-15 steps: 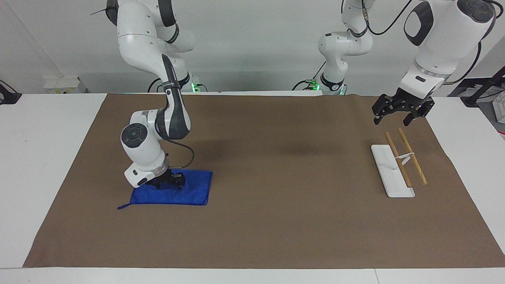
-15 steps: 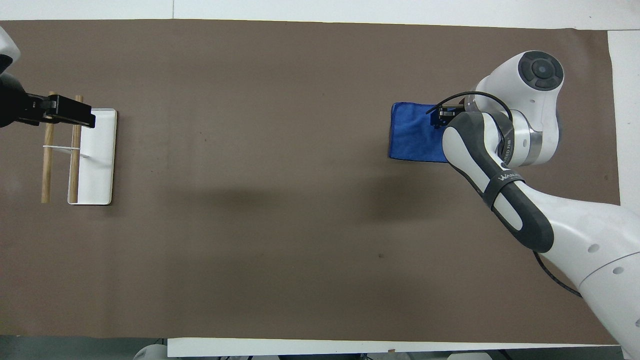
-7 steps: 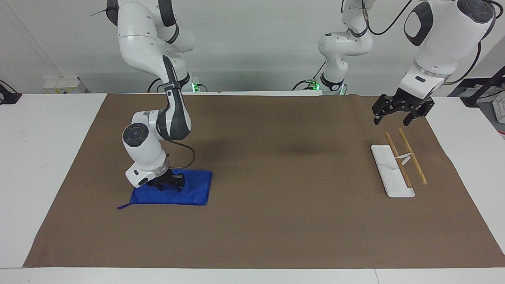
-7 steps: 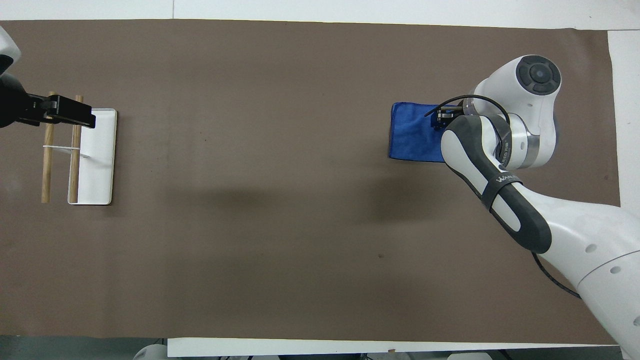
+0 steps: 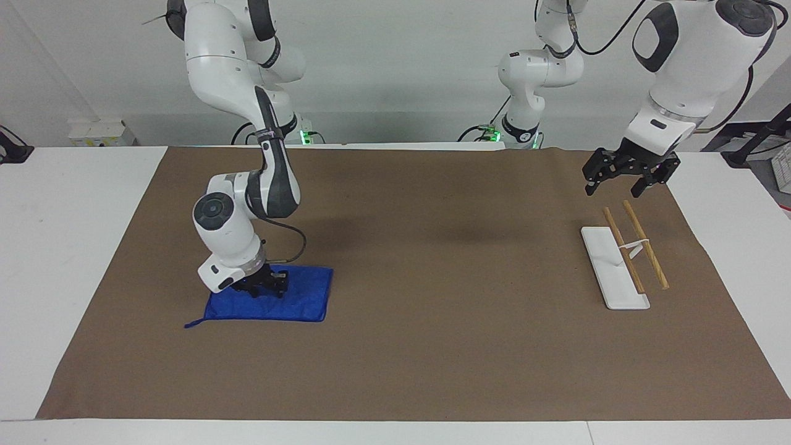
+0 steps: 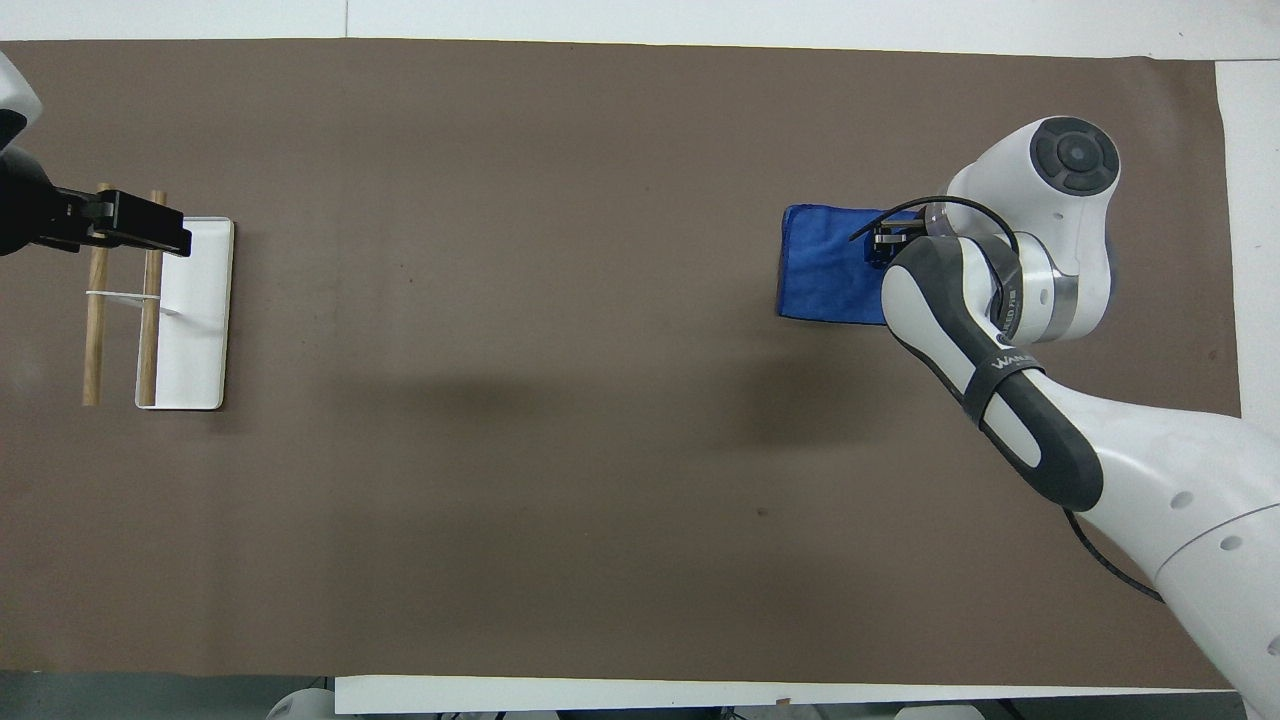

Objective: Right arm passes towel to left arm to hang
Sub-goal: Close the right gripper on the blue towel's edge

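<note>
Nearest me, by the bases: bare brown mat (image 5: 432,204) w/ white table (image 5: 68,204) showing round it at both ends.

My left gripper (image 5: 629,174) hangs in the air at the left arm's end, over the rack, toward the far tips of its two wooden rods (image 5: 644,252). Fingers spread, released, nothing between them, not touching the rack. From overhead the left gripper (image 6: 128,222) covers the rod tops. Left arm (image 5: 692,62) waits there.

The rack (image 5: 612,267): white flat base w/ two wooden rods on a thin white bracket, lying on the mat, long axis running away from me. From overhead the rack's base (image 6: 190,330) sits beside the rods, toward the table's middle.

Right arm (image 5: 238,204) comes down to the towel at its own end of the table, well apart from the rack. My right gripper (image 5: 264,285) is low on the towel (image 5: 290,303), about midway between its robot-side and far edges, toward the end nearest the table's edge. Fingers point down into the cloth; can't tell if they're clenched or have any cloth pinched. From overhead the right gripper (image 6: 890,240) is mostly hidden under the wrist and forearm.

Towel itself: blue, lying flat on the mat, no corner lifted that I can see. Overhead, only part of the towel (image 6: 825,265) shows; rest is under my right arm. Short loop tail (image 5: 193,323) sticks out at the corner farthest from me, toward the table's end.
</note>
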Controlling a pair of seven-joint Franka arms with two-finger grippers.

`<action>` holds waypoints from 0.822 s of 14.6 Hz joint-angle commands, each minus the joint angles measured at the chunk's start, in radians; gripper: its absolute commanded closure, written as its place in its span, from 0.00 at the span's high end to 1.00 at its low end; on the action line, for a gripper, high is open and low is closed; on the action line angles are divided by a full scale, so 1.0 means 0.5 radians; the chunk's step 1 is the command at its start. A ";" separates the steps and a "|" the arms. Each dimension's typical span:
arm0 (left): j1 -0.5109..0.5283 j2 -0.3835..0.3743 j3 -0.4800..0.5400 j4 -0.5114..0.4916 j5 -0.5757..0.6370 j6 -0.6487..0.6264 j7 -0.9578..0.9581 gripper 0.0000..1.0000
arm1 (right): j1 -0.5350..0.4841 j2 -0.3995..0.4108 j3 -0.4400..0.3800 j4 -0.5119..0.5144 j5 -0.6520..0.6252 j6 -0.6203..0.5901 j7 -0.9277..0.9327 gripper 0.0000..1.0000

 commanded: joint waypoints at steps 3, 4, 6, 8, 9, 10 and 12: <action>-0.004 -0.048 0.005 -0.061 0.026 0.033 0.009 0.99 | -0.004 -0.054 0.011 -0.087 0.047 0.026 -0.067 0.00; -0.004 -0.048 0.005 -0.061 0.026 0.033 0.009 0.99 | -0.007 -0.054 0.011 -0.081 0.047 0.004 -0.076 0.00; -0.004 -0.048 0.002 -0.058 0.026 0.036 0.006 0.99 | -0.013 -0.051 0.014 0.020 0.047 -0.160 -0.079 0.00; -0.004 -0.041 0.002 -0.040 0.026 0.045 0.018 0.99 | -0.010 -0.035 0.026 0.222 0.099 -0.409 -0.079 0.00; -0.004 -0.035 0.005 -0.034 0.026 0.048 0.012 0.99 | -0.010 -0.032 0.026 0.305 0.179 -0.507 -0.076 0.00; -0.004 -0.032 0.002 -0.027 0.026 0.060 -0.006 0.99 | -0.010 -0.032 0.026 0.370 0.231 -0.599 -0.076 0.00; -0.007 -0.032 -0.004 -0.027 0.026 0.075 -0.010 0.99 | -0.010 -0.038 0.026 0.501 0.290 -0.780 -0.064 0.00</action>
